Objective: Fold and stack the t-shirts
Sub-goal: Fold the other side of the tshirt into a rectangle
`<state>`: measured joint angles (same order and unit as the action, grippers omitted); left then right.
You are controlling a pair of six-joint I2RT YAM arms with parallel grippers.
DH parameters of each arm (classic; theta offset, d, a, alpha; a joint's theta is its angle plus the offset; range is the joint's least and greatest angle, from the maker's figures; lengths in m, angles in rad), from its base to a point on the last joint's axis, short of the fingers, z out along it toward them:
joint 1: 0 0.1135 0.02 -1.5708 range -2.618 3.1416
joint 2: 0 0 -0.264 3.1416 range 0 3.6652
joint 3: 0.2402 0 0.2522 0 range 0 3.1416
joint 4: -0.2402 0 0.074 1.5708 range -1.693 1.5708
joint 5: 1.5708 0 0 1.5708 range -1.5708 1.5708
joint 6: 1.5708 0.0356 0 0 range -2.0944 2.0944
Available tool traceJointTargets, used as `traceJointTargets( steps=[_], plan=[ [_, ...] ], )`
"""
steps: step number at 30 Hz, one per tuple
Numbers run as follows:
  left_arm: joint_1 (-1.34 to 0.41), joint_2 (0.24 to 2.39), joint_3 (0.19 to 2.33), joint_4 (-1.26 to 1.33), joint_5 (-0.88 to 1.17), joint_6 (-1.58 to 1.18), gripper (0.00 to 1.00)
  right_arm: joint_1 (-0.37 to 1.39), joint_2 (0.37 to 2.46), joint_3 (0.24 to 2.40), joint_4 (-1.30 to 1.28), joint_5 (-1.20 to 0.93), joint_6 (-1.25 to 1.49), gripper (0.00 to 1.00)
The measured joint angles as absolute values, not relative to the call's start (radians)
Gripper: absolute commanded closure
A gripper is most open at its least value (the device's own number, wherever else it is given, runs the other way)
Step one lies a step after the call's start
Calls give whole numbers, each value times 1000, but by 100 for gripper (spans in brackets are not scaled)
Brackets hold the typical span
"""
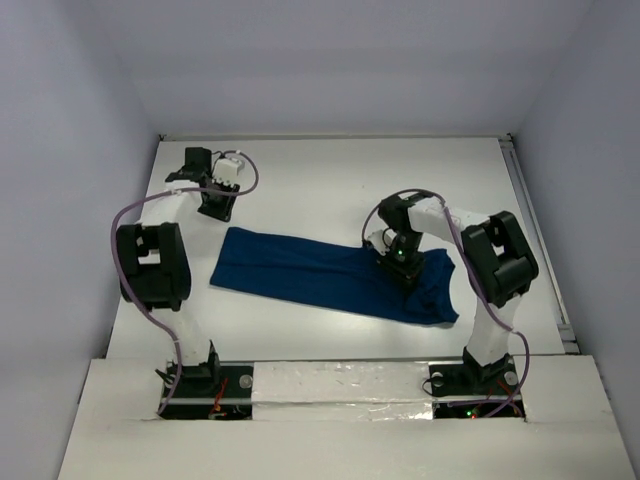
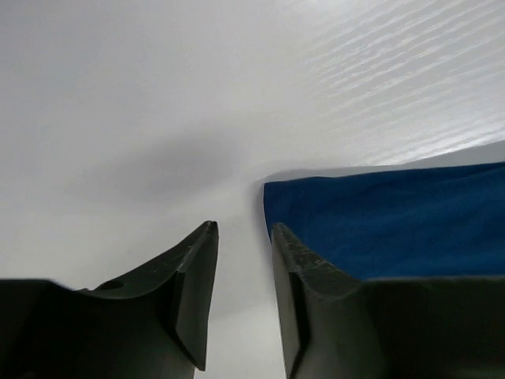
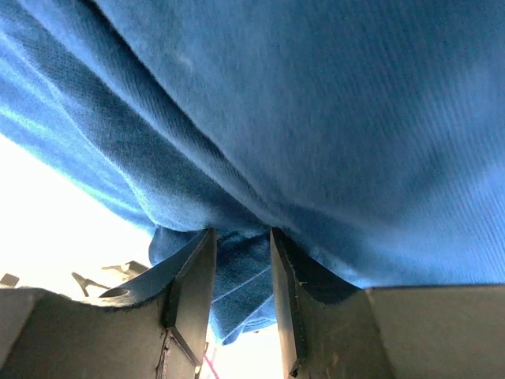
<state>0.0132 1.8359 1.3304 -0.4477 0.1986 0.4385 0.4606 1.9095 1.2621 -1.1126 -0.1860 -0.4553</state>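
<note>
The shirt lies in a long folded strip across mid-table. The left gripper hovers empty, slightly parted, off its far left corner, likely released. The right gripper straddles cloth at the right end; I cannot tell whether it pinches.

The top external camera sits high above and behind the arm bases. It looks down and forward over the whole table, with the navy t-shirt small at mid-frame. The left wrist camera hangs low near the t-shirt's far left corner, looking steeply down past the left gripper at the tabletop. The right wrist camera sits on the t-shirt near its right end, so close that cloth fills the frame beyond the right gripper. All three views share the t-shirt.
</note>
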Motion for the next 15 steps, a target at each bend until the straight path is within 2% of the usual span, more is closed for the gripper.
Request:
traceJointTargets(
  steps=[7,15],
  plan=[
    [0,1655,1336,-482,245,436,69,461,1829,1262,-1074,-130,-434,59],
    [-98,1629,1237,-466,300,440,79,461,1806,1262,-1048,-54,-384,62]
  ],
)
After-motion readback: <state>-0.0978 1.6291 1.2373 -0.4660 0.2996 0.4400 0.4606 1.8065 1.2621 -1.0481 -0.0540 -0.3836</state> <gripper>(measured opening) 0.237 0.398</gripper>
